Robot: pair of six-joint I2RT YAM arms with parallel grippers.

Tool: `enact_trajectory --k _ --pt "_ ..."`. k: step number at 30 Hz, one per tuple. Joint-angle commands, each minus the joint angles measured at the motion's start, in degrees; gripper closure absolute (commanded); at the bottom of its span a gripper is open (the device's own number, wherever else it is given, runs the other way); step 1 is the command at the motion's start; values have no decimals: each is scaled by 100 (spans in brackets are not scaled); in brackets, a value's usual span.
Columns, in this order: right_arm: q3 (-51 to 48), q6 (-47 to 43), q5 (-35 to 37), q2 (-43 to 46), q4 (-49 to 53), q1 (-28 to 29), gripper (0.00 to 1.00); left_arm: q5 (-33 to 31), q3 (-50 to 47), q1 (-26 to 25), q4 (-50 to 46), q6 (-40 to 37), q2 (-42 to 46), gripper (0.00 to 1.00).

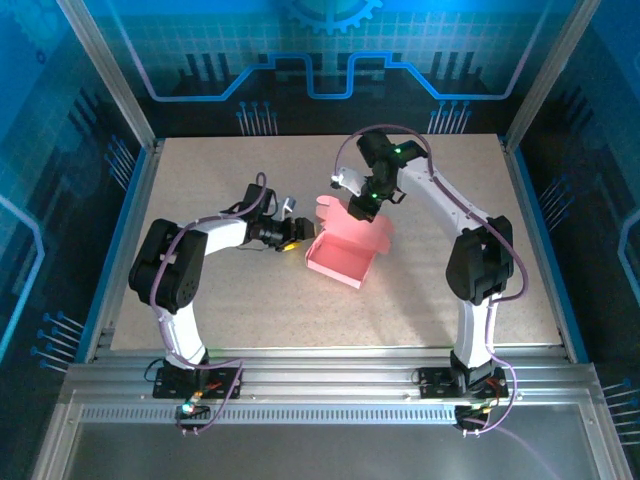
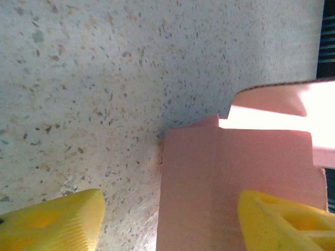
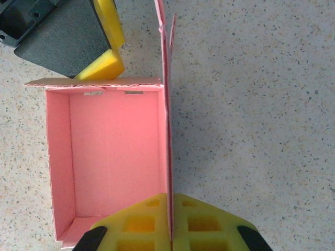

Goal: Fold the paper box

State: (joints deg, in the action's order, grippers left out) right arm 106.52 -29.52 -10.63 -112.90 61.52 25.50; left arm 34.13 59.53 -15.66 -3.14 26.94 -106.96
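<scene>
**Left:** the left gripper (image 1: 292, 236) is hovering at the box's left wall. Its ribbed yellow fingers (image 2: 57, 222) are standing apart, one over the speckled, stone-like table (image 1: 200, 170) and the other just beside the smooth pink card.

**Centre:** the paper box (image 1: 338, 258), made of thin matte card, is sitting mid-table as an open rectangular tray. A taller notched panel is rising along its far side.

**Right:** the right gripper (image 3: 170, 222) is reaching down at that far side. Its yellow grid-moulded fingers are pressing together, clamping the panel's thin edge.
</scene>
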Motion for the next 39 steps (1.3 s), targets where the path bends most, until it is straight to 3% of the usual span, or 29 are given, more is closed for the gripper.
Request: enact_trajectory --k 1,5,8,12,22,25,30,39 --pt "140 91 34 -61 115 87 100 269 -143 -28 -9 10 171 37" --pt "168 95 78 -100 124 102 100 261 -143 -85 -134 -56 190 37" --pt "193 113 138 -135 149 122 100 247 -152 -95 -109 -1 234 26" --pt "185 135 206 -144 159 155 100 220 -128 -148 -137 -27 272 25" --pt "229 165 242 -144 171 175 100 -204 -30 -375 -639 -329 134 44" --pt "240 180 279 -162 183 175 100 -284 38 -452 -757 -361 95 45" --pt "264 236 339 -196 202 184 100 -783 250 -642 -1239 -585 69 44" --pt "291 380 439 -180 194 193 100 -1801 499 -916 -2036 -944 -35 56"
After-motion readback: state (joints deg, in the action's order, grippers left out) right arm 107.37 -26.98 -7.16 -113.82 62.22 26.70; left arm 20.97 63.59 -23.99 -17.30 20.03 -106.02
